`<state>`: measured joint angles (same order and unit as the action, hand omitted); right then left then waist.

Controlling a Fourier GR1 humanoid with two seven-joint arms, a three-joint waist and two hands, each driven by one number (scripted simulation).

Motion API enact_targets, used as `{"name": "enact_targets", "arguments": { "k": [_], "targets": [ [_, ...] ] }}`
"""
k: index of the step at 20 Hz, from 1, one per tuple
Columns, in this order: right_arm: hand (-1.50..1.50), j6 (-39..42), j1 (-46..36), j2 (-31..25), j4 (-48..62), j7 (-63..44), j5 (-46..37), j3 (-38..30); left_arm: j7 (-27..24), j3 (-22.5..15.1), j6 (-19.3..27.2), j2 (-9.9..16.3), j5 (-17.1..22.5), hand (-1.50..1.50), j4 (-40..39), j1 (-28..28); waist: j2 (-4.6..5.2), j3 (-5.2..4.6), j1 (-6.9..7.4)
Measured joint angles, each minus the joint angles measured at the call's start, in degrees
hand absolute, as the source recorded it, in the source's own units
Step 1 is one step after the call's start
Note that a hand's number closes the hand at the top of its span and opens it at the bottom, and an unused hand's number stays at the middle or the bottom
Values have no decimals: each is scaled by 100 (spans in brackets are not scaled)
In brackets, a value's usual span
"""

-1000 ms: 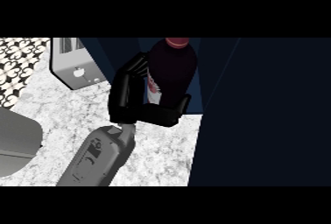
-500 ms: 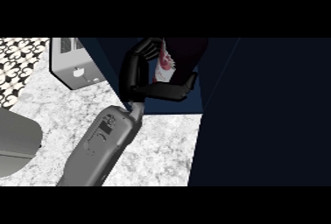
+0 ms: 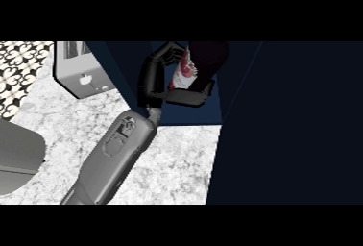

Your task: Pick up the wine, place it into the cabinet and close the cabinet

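The wine bottle (image 3: 209, 57) is dark maroon with a white and red label (image 3: 183, 72). It stands in the opening of the dark blue cabinet (image 3: 122, 72), near the view's top; its base is hidden. My left hand (image 3: 150, 79) is shut on it from the left, with the fingers curled over the far side and the thumb (image 3: 188, 98) across the near side. The grey forearm (image 3: 113, 158) rises from the lower left edge. The cabinet's door (image 3: 291, 125) stands open and fills the right side. My right hand does not show.
A silver toaster (image 3: 81, 72) sits on the speckled white counter (image 3: 177, 163) left of the cabinet. A large grey rounded object (image 3: 18, 158) lies at the left edge. A patterned black and white surface (image 3: 21, 67) borders the counter at the top left.
My left hand has carried the bottle farther away from me and deeper into the cabinet opening. The forearm has stretched out behind it.
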<state>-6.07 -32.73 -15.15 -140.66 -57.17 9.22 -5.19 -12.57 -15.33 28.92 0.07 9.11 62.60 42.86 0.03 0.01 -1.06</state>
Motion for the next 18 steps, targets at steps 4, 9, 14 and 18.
{"name": "enact_targets", "arguments": {
  "k": [4,9,14,18],
  "targets": [
    [-150,49,-31,20,126,58,61,-38,-347,-197,147,-3,245,150,-306,-52,2,-1,-15],
    [-150,12,-124,87,174,43,45,166,-791,-254,136,-5,597,150,-853,8,5,-4,-14],
    [-150,-3,-46,191,186,128,23,349,-1184,-533,243,-6,973,150,-1348,-3,9,-3,-27],
    [-150,52,157,286,201,356,12,400,-1438,-649,320,-6,1096,150,-1924,193,18,-2,-38]
  ]
}}
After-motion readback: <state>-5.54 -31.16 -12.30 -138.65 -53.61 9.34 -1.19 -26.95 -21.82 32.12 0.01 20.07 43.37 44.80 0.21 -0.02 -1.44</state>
